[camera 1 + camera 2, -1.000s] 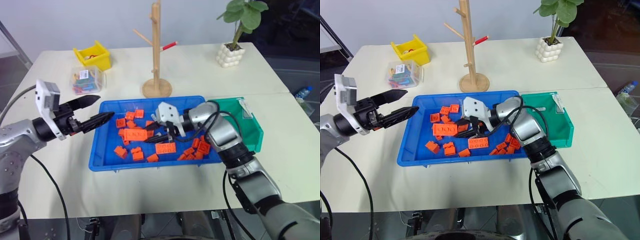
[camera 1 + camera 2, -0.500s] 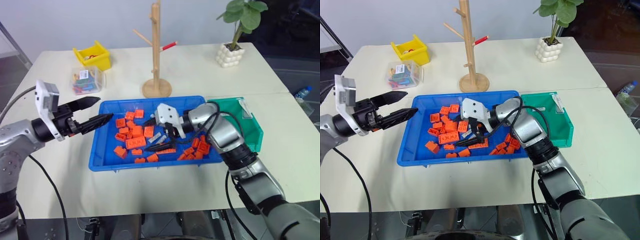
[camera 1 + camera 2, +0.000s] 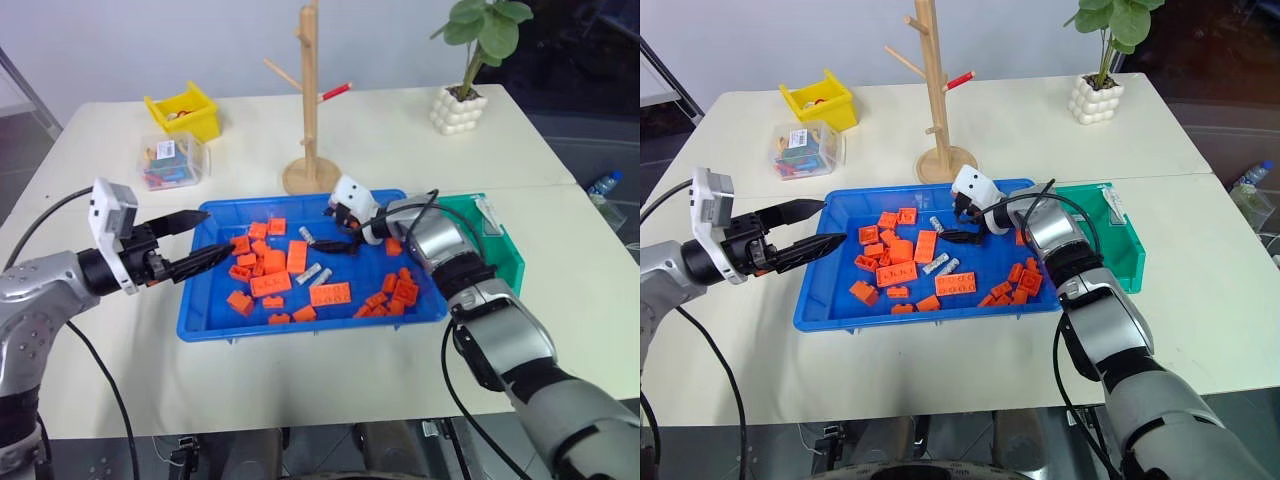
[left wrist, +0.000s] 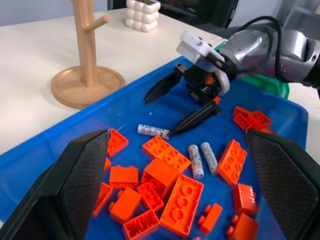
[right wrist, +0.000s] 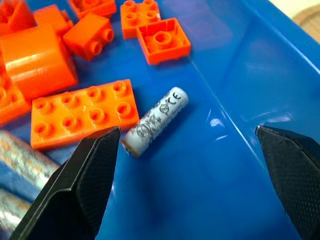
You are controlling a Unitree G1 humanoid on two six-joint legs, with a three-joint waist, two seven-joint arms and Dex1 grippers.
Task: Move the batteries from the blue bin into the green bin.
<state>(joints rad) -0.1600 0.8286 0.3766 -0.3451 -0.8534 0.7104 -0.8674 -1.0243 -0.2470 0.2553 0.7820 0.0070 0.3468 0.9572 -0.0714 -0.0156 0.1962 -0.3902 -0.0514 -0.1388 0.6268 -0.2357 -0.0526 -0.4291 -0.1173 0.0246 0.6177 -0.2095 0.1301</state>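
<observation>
The cream-white rectangular tabletop point(image 3: 400, 130) carries the large shallow bright-blue plastic bin point(image 3: 200, 320); the smaller teal-green plastic bin point(image 3: 505, 255) adjoins its right end. Orange plastic building bricks point(image 3: 330, 294) lie scattered inside the blue bin. Three small silver-grey cylindrical batteries lie there too: one battery point(image 5: 156, 121) near the far wall, and a pair point(image 4: 202, 159) side by side mid-bin. The right claw point(image 3: 338, 232) is released, fingers spread wide, one fingertip just beside the far battery. The left claw point(image 3: 200, 240) is released, empty, above the bin's left edge.
</observation>
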